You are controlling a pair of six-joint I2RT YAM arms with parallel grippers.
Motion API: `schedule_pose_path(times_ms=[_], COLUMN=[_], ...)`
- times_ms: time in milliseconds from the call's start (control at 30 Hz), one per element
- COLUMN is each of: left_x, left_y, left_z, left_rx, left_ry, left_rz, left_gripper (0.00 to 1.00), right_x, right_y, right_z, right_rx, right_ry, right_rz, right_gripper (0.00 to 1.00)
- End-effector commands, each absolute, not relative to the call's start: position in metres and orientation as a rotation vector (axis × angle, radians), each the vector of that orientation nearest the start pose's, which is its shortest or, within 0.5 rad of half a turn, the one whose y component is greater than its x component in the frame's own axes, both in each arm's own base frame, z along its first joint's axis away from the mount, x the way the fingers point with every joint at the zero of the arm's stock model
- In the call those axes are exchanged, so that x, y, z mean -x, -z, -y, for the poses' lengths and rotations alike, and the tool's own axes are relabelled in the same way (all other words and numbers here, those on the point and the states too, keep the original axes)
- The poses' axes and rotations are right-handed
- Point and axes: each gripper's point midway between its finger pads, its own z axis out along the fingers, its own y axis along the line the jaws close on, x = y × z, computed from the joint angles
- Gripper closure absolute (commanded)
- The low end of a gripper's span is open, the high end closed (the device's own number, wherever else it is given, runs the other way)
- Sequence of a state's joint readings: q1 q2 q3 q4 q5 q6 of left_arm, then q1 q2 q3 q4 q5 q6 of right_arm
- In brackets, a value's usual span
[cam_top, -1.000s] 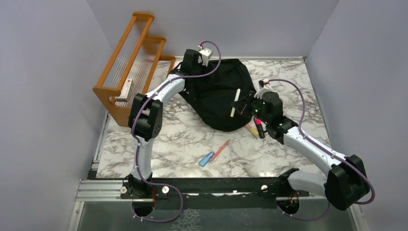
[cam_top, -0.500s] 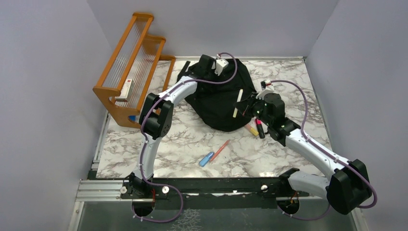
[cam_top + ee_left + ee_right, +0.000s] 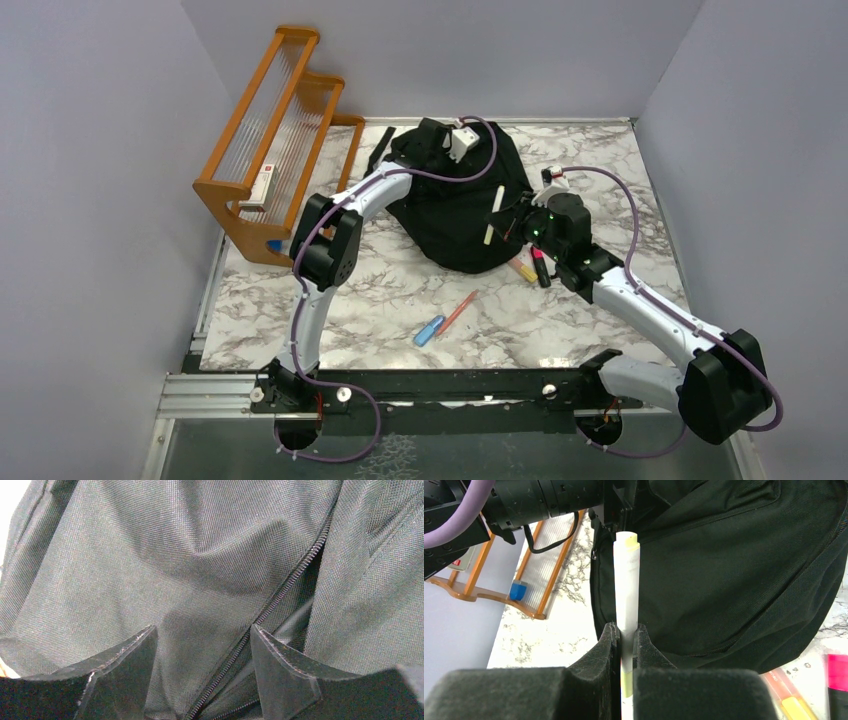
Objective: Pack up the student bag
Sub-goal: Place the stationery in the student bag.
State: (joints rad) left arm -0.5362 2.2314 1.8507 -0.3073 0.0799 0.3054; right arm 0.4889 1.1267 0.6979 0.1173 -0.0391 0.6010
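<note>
Bag [image 3: 455,210] lies at 12 o'clock of desk [image 3: 380,290]. Left hand [image 3: 202,630] spread, empty, over zip [image 3: 290,582]; one zip edge to be gripped and lifted so mouth gapes. Right hand [image 3: 624,630] clenched on pen [image 3: 626,580] at bag's 3 o'clock; pen to be fed tip-first into gap.

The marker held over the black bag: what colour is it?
The marker is white with a yellowish tip, clearest in the right wrist view.
</note>
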Motion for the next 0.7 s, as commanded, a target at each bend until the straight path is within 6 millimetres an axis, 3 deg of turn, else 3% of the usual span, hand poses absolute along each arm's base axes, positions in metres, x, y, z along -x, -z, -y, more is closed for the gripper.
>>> schedule_pose_path(times_ms=[0, 133, 233, 433, 600, 667], left_x=[-0.522, -0.535, -0.542, -0.546, -0.540, -0.536], left_y=[-0.089, -0.099, -0.116, -0.143, -0.168, -0.179], left_z=[0.297, 0.288, 0.289, 0.295, 0.301, 0.304], left_rx=[-0.972, -0.910, -0.871, -0.822, -0.779, -0.766], left_ry=[0.115, 0.039, 0.068, 0.119, 0.211, 0.261], left_rz=[-2.049, -2.026, -1.989, -1.947, -1.905, -1.883], left_gripper=[0.38, 0.54, 0.74, 0.84, 0.99, 1.00], right_x=[-0.319, -0.318, -0.317, -0.317, -0.318, -0.319], right_y=[-0.187, -0.188, -0.187, -0.187, -0.188, -0.189], right_z=[-0.204, -0.204, -0.203, -0.203, -0.203, -0.205], right_rx=[-0.069, -0.069, -0.070, -0.083, -0.115, -0.126], right_ry=[-0.760, -0.760, -0.757, -0.762, -0.772, -0.787], right_rz=[-1.985, -1.987, -1.990, -1.992, -1.992, -1.989], right_gripper=[0.99, 0.99, 0.99, 0.99, 0.99, 0.99])
